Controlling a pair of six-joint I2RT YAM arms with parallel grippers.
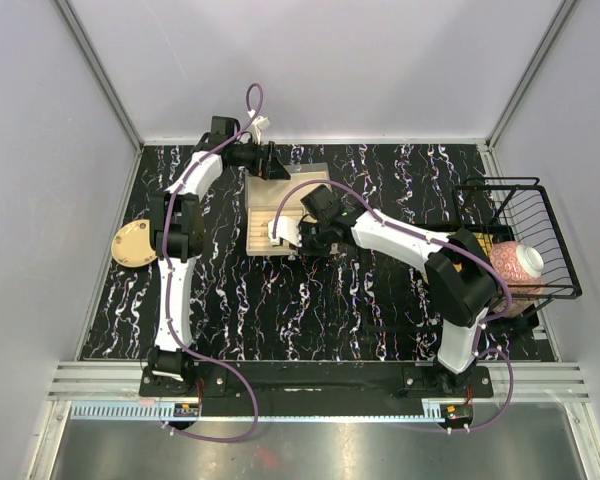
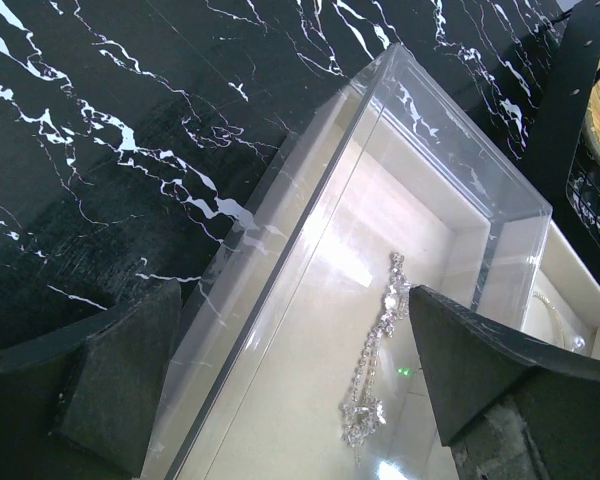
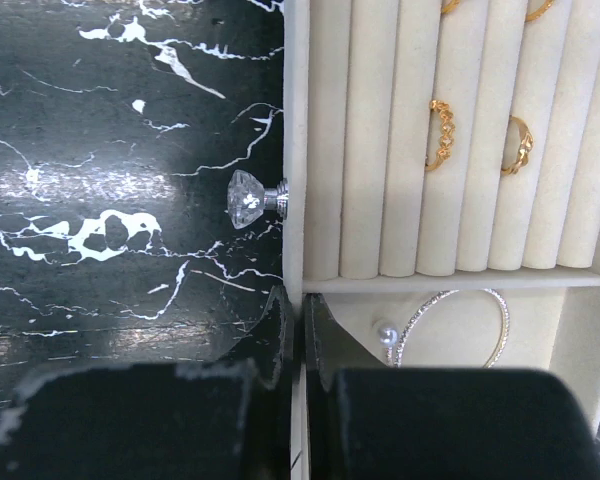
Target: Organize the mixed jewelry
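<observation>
A beige jewelry box sits at the table's back centre. In the right wrist view its drawer tray holds gold rings on padded rolls, with a sparkly hoop and a pearl in the compartment below. A crystal knob sticks out of the tray's front wall. My right gripper is shut on that front wall, one finger on each side. My left gripper is open over the box's top compartment, above a crystal chain that lies under a clear lid.
A round tan disc lies at the left edge of the table. A black wire basket with a pink-and-white bowl stands at the right. The table top is black marble.
</observation>
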